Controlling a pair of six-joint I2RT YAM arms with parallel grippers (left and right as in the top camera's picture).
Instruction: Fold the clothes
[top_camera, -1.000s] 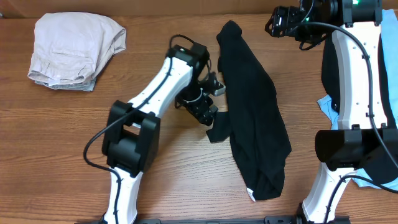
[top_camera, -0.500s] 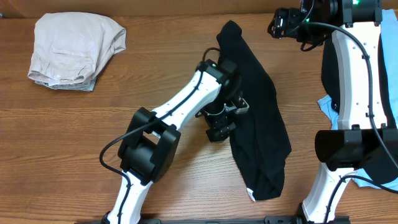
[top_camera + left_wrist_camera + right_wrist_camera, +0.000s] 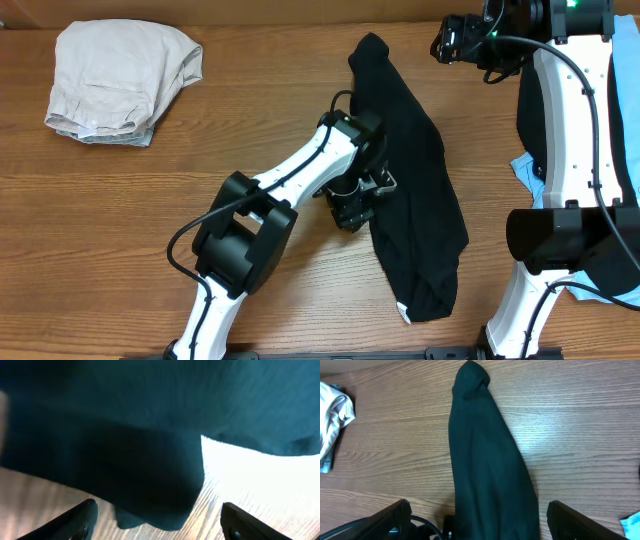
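A long black garment [image 3: 410, 190] lies bunched in a strip down the middle of the wooden table, with a small white label [image 3: 404, 313] at its near end. It also shows in the right wrist view [image 3: 487, 465] and fills the left wrist view [image 3: 150, 435]. My left gripper [image 3: 352, 210] is open at the garment's left edge, low over the table, holding nothing. My right gripper [image 3: 445, 40] is open and empty, raised near the far edge, right of the garment's far tip. A pale beige garment [image 3: 120, 80] lies folded at the far left. A light-blue one [image 3: 530, 170] peeks out at the right.
More black fabric [image 3: 630, 150] lies at the right edge behind the right arm. The table's far edge [image 3: 250, 22] runs along the top. Bare wood [image 3: 110, 230] spans the near left.
My left arm swung right from the table's middle to the black garment's left edge, then settled slightly. The right arm and the garments have not moved.
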